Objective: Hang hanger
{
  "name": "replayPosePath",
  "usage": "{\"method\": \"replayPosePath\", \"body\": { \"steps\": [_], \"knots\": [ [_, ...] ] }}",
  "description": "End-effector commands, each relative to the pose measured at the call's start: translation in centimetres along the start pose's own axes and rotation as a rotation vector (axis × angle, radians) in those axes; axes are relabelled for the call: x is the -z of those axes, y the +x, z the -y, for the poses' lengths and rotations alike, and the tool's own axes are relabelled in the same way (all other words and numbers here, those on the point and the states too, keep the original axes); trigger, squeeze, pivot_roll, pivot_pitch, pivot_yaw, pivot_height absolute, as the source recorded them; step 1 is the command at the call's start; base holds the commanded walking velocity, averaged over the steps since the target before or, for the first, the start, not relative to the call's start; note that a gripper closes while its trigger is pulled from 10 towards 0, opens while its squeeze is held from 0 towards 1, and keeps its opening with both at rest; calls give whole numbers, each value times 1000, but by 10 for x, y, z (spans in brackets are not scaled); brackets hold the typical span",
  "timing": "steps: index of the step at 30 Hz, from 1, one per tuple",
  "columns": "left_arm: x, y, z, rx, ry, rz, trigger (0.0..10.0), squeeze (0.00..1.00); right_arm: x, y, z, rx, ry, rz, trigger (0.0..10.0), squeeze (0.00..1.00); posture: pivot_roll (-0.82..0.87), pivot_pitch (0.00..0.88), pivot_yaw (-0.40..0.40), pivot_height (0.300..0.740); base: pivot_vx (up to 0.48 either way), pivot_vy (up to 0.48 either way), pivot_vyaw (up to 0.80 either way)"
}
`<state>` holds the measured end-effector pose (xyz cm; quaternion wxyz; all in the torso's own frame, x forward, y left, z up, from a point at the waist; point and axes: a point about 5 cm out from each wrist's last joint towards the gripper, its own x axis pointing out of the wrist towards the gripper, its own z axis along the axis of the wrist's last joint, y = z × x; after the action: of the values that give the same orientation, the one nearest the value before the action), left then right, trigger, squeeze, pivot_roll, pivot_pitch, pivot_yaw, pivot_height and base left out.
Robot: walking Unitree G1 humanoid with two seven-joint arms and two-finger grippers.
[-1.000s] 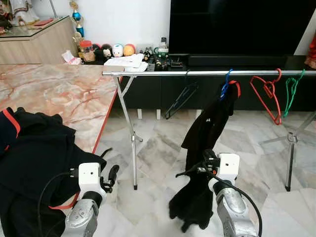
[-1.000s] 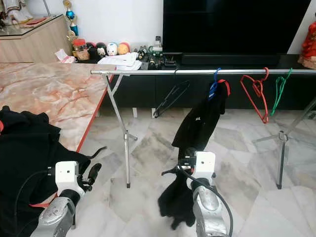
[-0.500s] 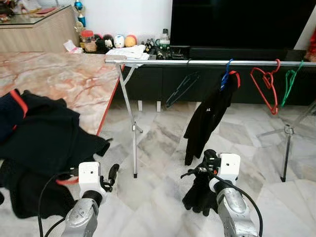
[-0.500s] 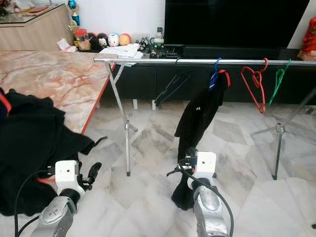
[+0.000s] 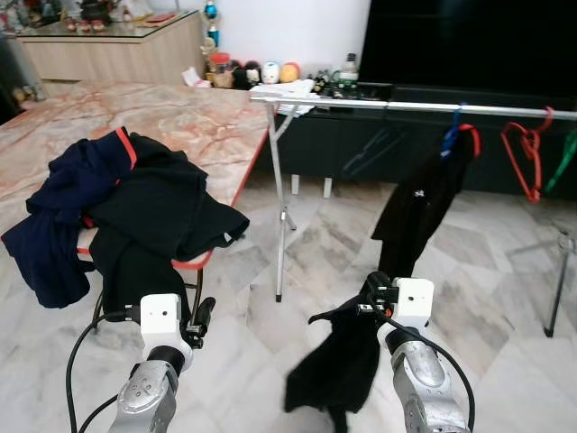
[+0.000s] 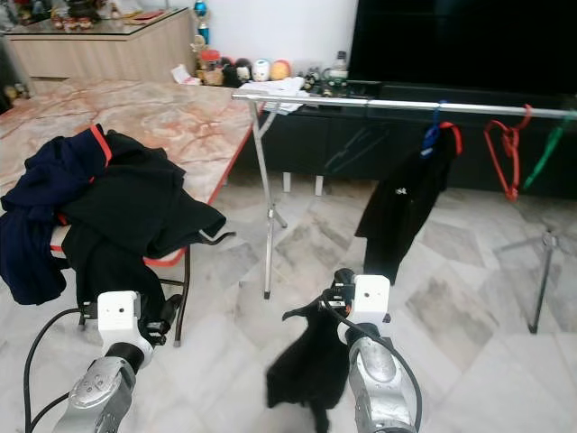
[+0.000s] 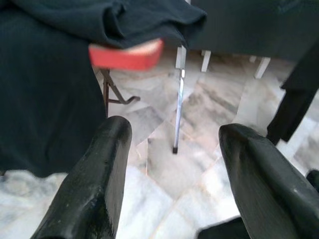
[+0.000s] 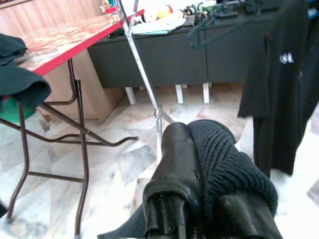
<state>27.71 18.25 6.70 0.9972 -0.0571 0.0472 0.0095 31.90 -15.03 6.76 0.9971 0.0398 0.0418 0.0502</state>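
Right end effector (image 5: 368,305) is pinched on a black garment (image 5: 334,370) that dangles above the floor, low in front of the rail (image 5: 424,105). Left end effector (image 7: 172,164) is spread, holding nothing, near the counter (image 5: 180,113) edge. Blue hanger (image 5: 451,137) with a black shirt (image 5: 416,206) hangs on the rail beside a red hanger (image 5: 526,149).

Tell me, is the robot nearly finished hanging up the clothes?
Not yet. One black top already hangs on the silver rail, beside a bare red hanger and a green one. The right gripper is shut on a black garment that dangles toward the floor. The left gripper is open. A pile of dark clothes on the marble table waits.
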Motion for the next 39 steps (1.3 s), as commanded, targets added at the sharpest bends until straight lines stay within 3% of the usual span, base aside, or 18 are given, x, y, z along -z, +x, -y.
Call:
{"method": "replayPosePath", "body": {
  "steps": [1, 9, 16, 18, 19, 20, 27, 31, 36, 39],
  "knots": [
    [3, -2, -1, 0, -3, -13, 10000, 0, -4, 1, 3, 8, -5, 15, 10000, 0, 21, 36, 46, 740, -300, 0, 0],
    [3, -2, -1, -1, -1, -15, 10000, 0, -3, 1, 5, 31, -6, 7, 10000, 0, 22, 36, 46, 740, -305, 0, 0],
    [4, -1, -2, -8, 6, -22, 10000, 0, 2, 1, 8, 45, -25, -29, 10000, 0, 22, 36, 45, 740, 0, 0, 0],
    [4, -1, -1, -6, 5, -21, 10000, 0, 4, 1, 10, 48, -41, -53, 10000, 0, 22, 36, 45, 740, 0, 0, 0],
    [4, -1, -1, -1, 8, -24, 10000, 0, 11, 0, 11, 31, -110, -106, 10000, 0, 21, 32, 47, 740, 0, 0, 0],
    [4, -1, -1, 1, 8, -23, 10000, 0, 12, 0, 11, 24, -121, -116, 10000, 0, 21, 32, 47, 740, 0, 0, 0],
    [2, 1, 1, 21, 12, -21, 10000, 0, 8, 4, 17, 1, -132, -133, 10000, 0, 19, 22, 49, 740, 0, 0, 0],
    [0, 3, 4, 76, 38, -25, 10000, 0, 12, 6, 15, -84, -182, -200, 10000, 0, 17, 16, 51, 740, 0, 0, 0],
    [-2, 7, 12, 286, 210, -67, 10000, 0, 19, 4, 4, -397, -341, -321, 10000, 0, 19, 0, 52, 740, 0, 0, 0],
    [-2, 8, 13, 356, 276, -89, 10000, 0, 22, 0, 3, -546, -473, -377, 10000, 0, 18, 0, 51, 740, 0, 0, 0]
  ]
}}
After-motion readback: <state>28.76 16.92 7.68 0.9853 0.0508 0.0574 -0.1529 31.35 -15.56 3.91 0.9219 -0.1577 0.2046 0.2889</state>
